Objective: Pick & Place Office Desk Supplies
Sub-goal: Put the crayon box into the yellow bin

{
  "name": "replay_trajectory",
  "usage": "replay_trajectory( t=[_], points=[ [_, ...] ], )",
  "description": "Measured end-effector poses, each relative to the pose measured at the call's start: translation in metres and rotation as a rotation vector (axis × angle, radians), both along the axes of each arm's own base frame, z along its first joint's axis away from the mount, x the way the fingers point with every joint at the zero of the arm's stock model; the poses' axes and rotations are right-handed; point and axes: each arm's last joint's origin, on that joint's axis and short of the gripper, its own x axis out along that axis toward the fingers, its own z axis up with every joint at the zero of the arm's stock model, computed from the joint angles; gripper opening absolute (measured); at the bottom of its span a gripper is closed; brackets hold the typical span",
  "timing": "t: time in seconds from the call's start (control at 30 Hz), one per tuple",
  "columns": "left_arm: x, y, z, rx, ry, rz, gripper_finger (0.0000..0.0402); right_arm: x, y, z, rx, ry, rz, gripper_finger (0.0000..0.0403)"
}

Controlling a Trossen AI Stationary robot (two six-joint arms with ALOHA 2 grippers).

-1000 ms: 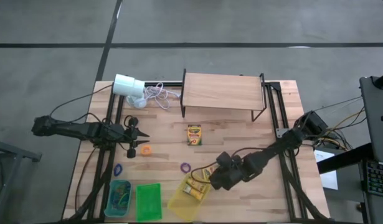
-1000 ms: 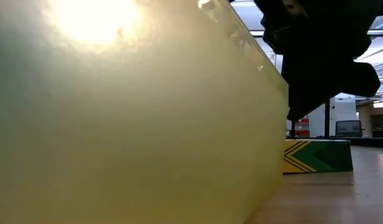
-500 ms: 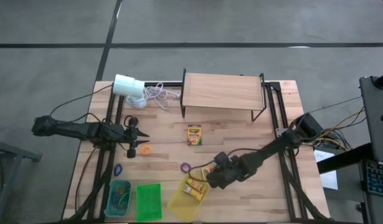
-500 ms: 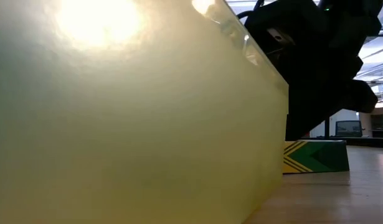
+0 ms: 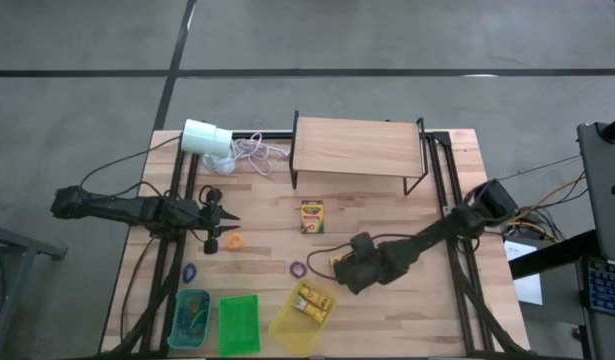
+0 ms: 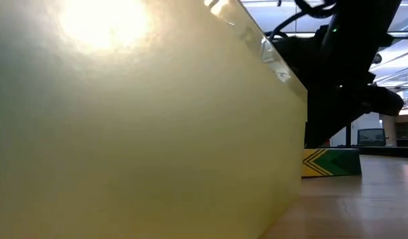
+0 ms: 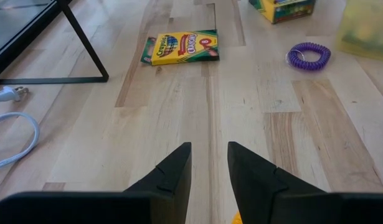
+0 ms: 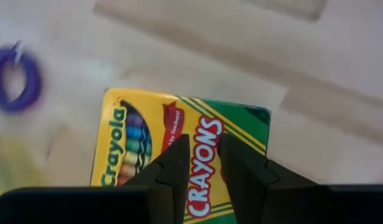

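A yellow-and-green crayon box (image 8: 135, 149) lies flat on the table (image 5: 387, 220), just beyond the far right corner of the yellow bin (image 5: 287, 325). It also shows in the low view as a crayon box (image 6: 330, 162). My right gripper (image 8: 203, 155) points steeply down over its printed face, with a narrow gap between the fingers and nothing in it. In the high view that gripper (image 5: 343, 266) covers most of the box. A second crayon box (image 5: 312, 216) lies flat mid-table. My left gripper (image 7: 210, 152) waits at the table's left, narrowly open, beside an orange loop (image 5: 234, 242). My right gripper comes at the crayon box's printed top face (image 8: 207, 134) from above, slanting. Whether its fingertips touch that face I cannot tell. The box lies flat on the table.
The yellow bin holds crayon boxes (image 5: 314, 300); its wall (image 6: 124, 133) fills most of the low view. A green bin (image 5: 239, 323) and a blue bin (image 5: 191, 315) stand beside it. Purple loops (image 5: 299, 269) (image 5: 190, 271) lie loose. A wooden shelf (image 5: 357, 148) and a white cylinder (image 5: 205, 137) stand at the far edge.
My right gripper has left the yellow bin's right rim, gone a little toward the table's far edge, sunk and rolled. It now stands over the crayon box on the table. That box has shifted a little toward the table's far edge.
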Motion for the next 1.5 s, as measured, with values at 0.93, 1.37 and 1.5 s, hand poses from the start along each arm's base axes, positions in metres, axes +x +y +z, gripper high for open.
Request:
replay_trajectory(
  t=[0.93, 1.37, 1.5],
  points=[
    [0.000, 0.000, 0.000, 0.001, 0.000, 0.000, 0.0109, 0.022, -0.064, 0.032, -0.201, 0.016, -0.013, 0.0063],
    [0.000, 0.000, 0.000, 0.003, 0.000, -0.002, 0.0109, -0.007, -0.035, 0.076, -0.369, -0.097, 0.054, 0.0059],
    [0.000, 0.000, 0.000, 0.003, 0.000, -0.002, 0.0109, -0.017, -0.029, 0.077, -0.385, -0.084, 0.033, 0.0060]
  ],
)
